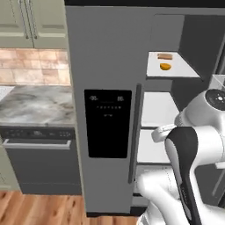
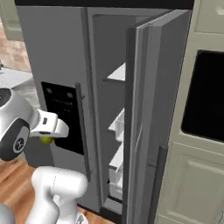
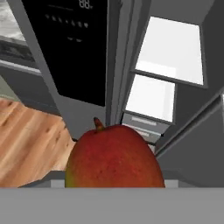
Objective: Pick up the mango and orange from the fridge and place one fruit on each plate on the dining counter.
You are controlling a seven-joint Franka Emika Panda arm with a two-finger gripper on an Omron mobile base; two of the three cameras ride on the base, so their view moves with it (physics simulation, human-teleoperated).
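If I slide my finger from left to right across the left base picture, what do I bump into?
Green wall cabinets above the marble counter and dark dishwasher → grey fridge door with its black dispenser panel → long handle → white inner shelves with the orange → robot arm.

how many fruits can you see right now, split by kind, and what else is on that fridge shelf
mango: 1, close in front of the hand camera
orange: 1, on the upper shelf of the fridge
tan item behind the orange, too blurred to name: 1
total: 3
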